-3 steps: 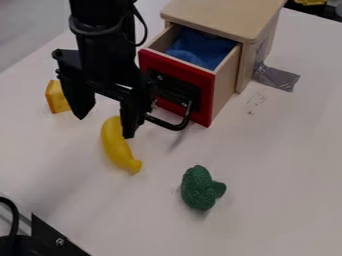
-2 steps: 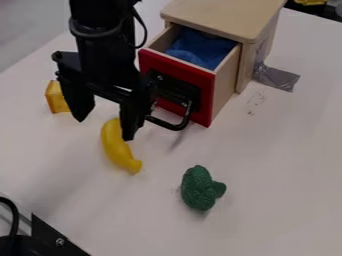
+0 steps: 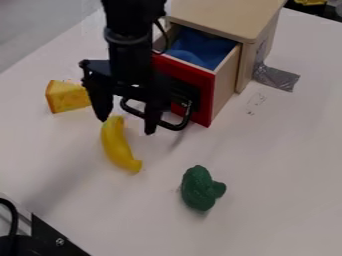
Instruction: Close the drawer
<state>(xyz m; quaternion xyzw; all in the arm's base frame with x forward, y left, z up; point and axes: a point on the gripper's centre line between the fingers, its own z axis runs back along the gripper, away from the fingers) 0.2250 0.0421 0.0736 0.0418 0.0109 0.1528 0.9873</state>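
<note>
From where I stand, the gripper (image 3: 125, 126) hangs left of the drawer (image 3: 204, 95), just by its black handle (image 3: 175, 127), jaws spread wide apart. The drawer sticks out of the wooden box (image 3: 224, 17) at the far side, its red front facing near and left, with blue cloth (image 3: 200, 49) inside. There's a banana (image 3: 119, 150) below the gripper, cheese (image 3: 65, 98) over to the left, and broccoli (image 3: 199, 189) nearer, right of the banana.

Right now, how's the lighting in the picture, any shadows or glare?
Camera view: soft, diffuse light; a faint dark streak of shadow below the handle; a soft shadow under the broccoli; a broad, dim one across the table left of the banana; slight sheen on the tape, no strong glare.
</note>
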